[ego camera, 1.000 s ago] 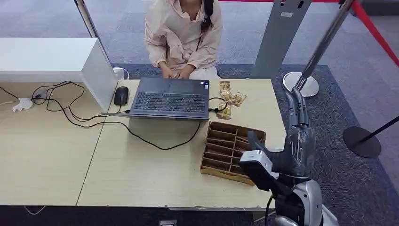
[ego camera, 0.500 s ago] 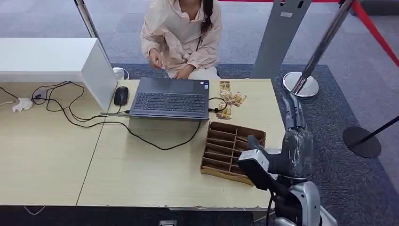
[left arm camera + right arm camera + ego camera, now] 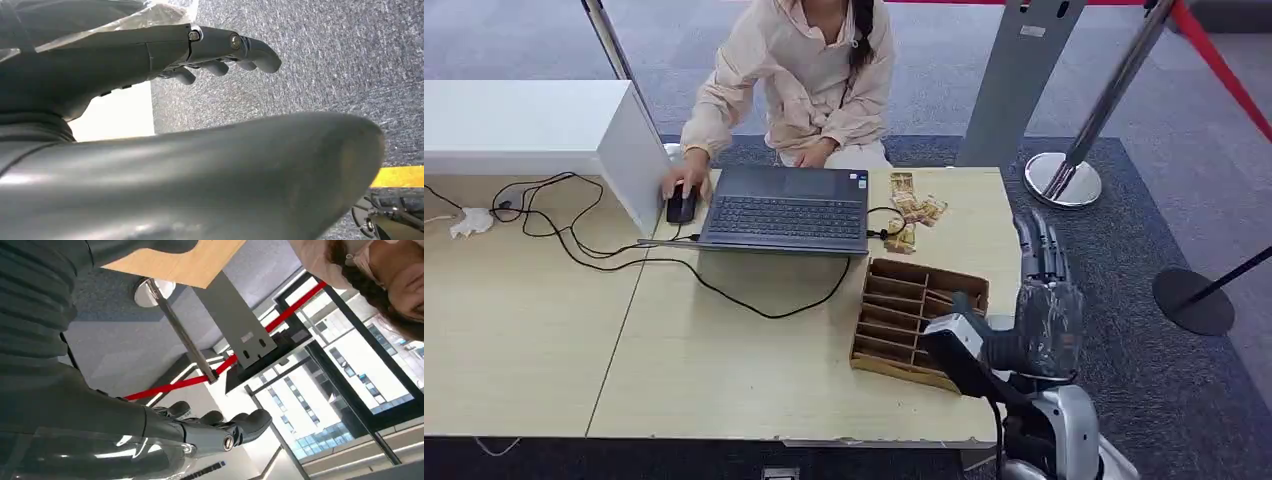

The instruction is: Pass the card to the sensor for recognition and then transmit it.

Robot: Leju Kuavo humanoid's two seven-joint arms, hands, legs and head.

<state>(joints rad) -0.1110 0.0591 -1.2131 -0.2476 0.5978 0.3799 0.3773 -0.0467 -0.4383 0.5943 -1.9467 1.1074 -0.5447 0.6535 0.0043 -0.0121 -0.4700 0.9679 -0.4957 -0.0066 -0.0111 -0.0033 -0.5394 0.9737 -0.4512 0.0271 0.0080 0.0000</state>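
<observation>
Since the earlier frames, the person's hand (image 3: 686, 180) has been moved from their lap beyond the dark grey open laptop (image 3: 786, 208) onto the black computer mouse (image 3: 681, 203) by the laptop's left side, and the robot's right hand (image 3: 1046, 290) has been drawn slightly back along the right edge of the light wooden tabletop (image 3: 724, 370). That hand is held upright beside the tabletop's right edge, its dark fingers (image 3: 1039, 243) straight and apart, with nothing between them. The left hand (image 3: 165, 55) is seen hanging over grey carpet, fingers slightly curved and spread, holding nothing.

A brown cardboard sorting tray with slotted compartments (image 3: 894, 300) lies near the right edge of the tabletop, just beside the right hand. Its slots are empty. Several small tan cards (image 3: 912, 210) are scattered loose toward the far right corner, just beside the laptop. Black cables (image 3: 574, 240) are trailed across the left part of the tabletop.
</observation>
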